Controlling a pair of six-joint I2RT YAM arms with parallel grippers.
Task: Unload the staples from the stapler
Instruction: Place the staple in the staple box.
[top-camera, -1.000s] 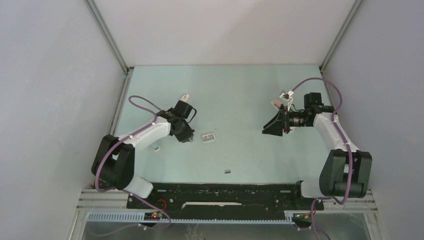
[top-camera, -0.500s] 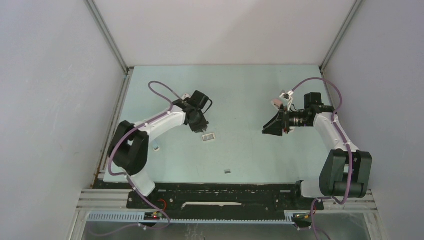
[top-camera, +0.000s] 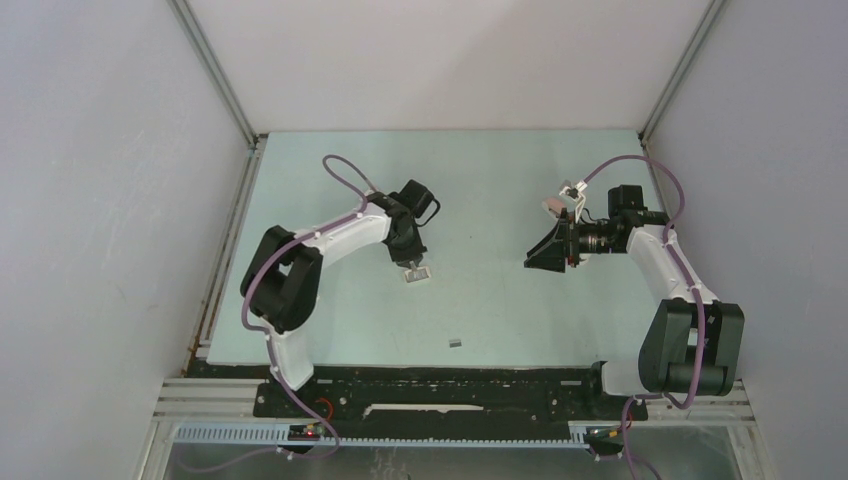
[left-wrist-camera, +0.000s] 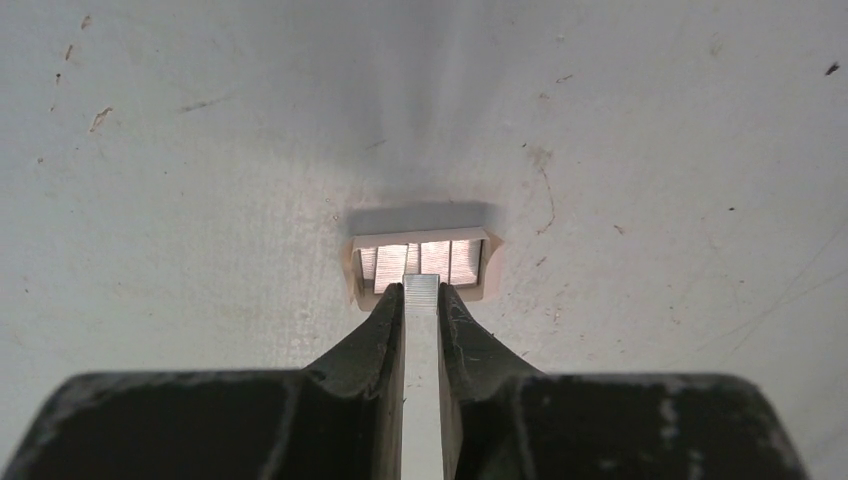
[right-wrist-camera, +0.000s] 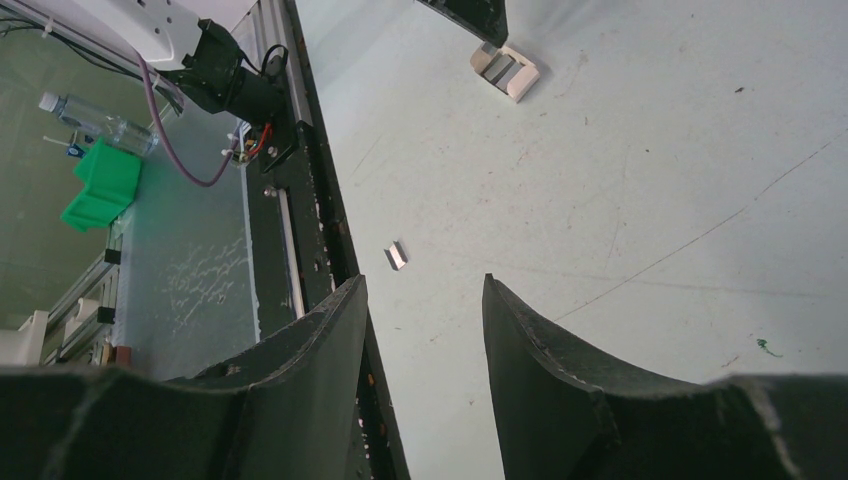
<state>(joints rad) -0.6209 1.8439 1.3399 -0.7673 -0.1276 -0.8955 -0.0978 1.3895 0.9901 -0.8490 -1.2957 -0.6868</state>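
Note:
My left gripper (top-camera: 411, 264) is shut on a short silvery strip of staples (left-wrist-camera: 421, 300) and holds it just above a small pinkish-white open box (left-wrist-camera: 424, 243). The box has more staple strips lying side by side in it. The box also shows in the top view (top-camera: 417, 273) and in the right wrist view (right-wrist-camera: 505, 70). Another small grey strip of staples (top-camera: 455, 342) lies loose on the table nearer the front, also in the right wrist view (right-wrist-camera: 397, 256). My right gripper (top-camera: 533, 262) hovers open and empty at the right (right-wrist-camera: 425, 280). A pinkish thing, likely the stapler, is partly hidden behind it in the top view.
The pale green table (top-camera: 480, 180) is walled by white panels at the back and sides. The black base rail (top-camera: 450, 385) runs along the front edge. Beyond it, the right wrist view shows a green block (right-wrist-camera: 100, 185) and a bottle (right-wrist-camera: 90, 118).
My left arm has swung right from the left side of the table and now holds its gripper over the box. The right arm has not moved.

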